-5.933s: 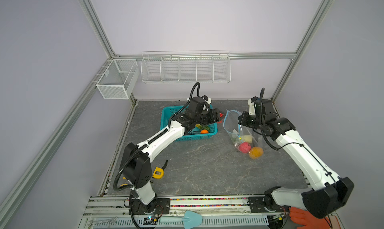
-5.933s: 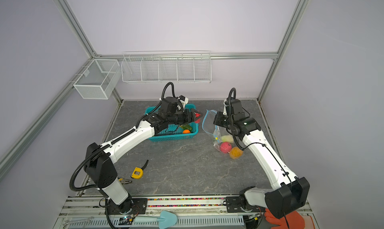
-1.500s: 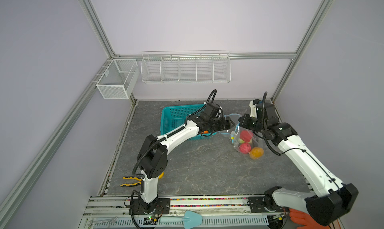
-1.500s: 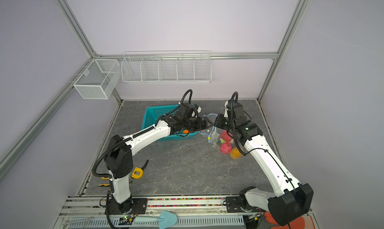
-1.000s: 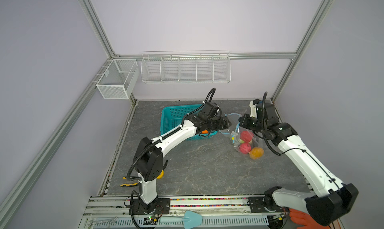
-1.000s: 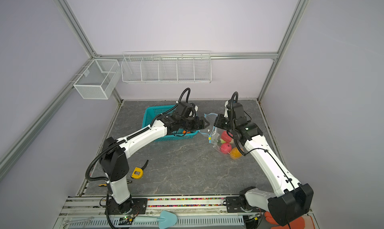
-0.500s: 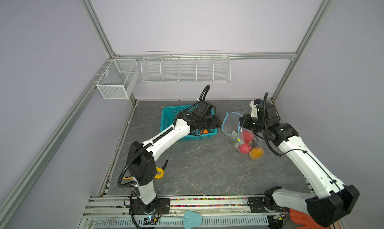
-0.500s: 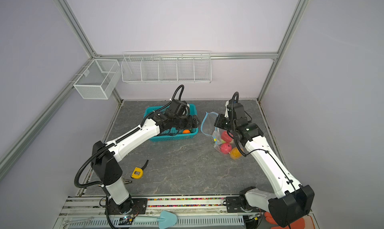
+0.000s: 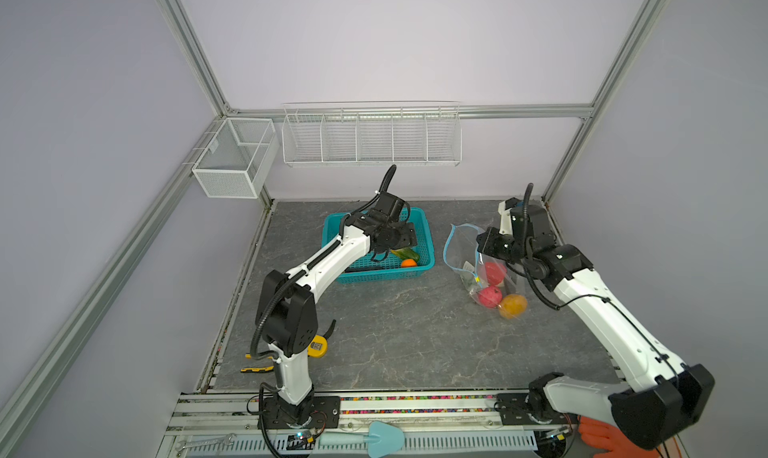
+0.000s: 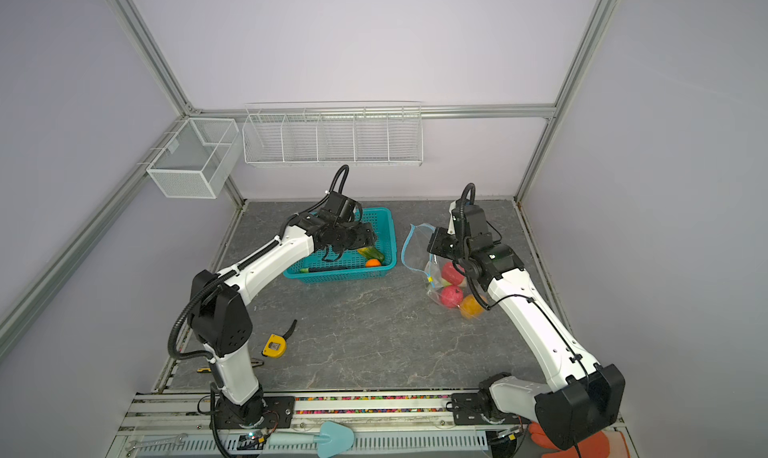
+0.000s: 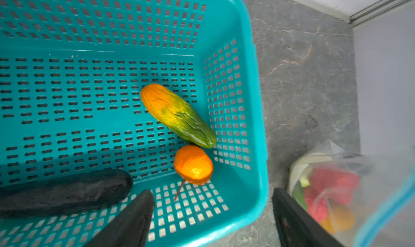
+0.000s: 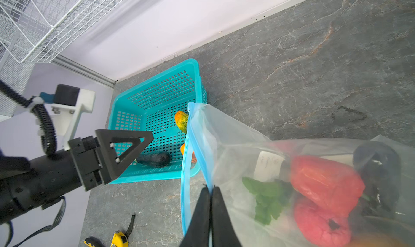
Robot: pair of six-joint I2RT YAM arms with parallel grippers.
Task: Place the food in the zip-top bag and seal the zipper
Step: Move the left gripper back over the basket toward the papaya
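The zip-top bag (image 9: 459, 248) stands right of centre on the grey table (image 9: 395, 331), clear and crinkled, its mouth gaping up and toward the basket. The zipper (image 12: 198, 133), a light-blue strip, runs unsealed round the mouth, the yellow slider tab (image 10: 430, 278) low on one edge. Inside I see a red piece (image 12: 325, 183), a pink piece (image 12: 321, 225), an orange fruit (image 9: 513, 305) and a green leaf (image 12: 267, 196). My right gripper (image 12: 210, 194) has its jaws pinched flat on the bag's mouth edge, holding it up. Just left of the bag sits the teal basket (image 11: 258, 122) with a green-and-orange gourd (image 11: 177, 115), a small orange piece (image 11: 193, 165) and a dark piece (image 11: 65, 192). My left gripper (image 11: 213, 196) hangs over the basket's bag-side end, jaws wide, nothing between them. A second and a half ago that gripper was at the bag's mouth; it has pulled back over the basket. Six seconds ago the red piece was not in the bag.
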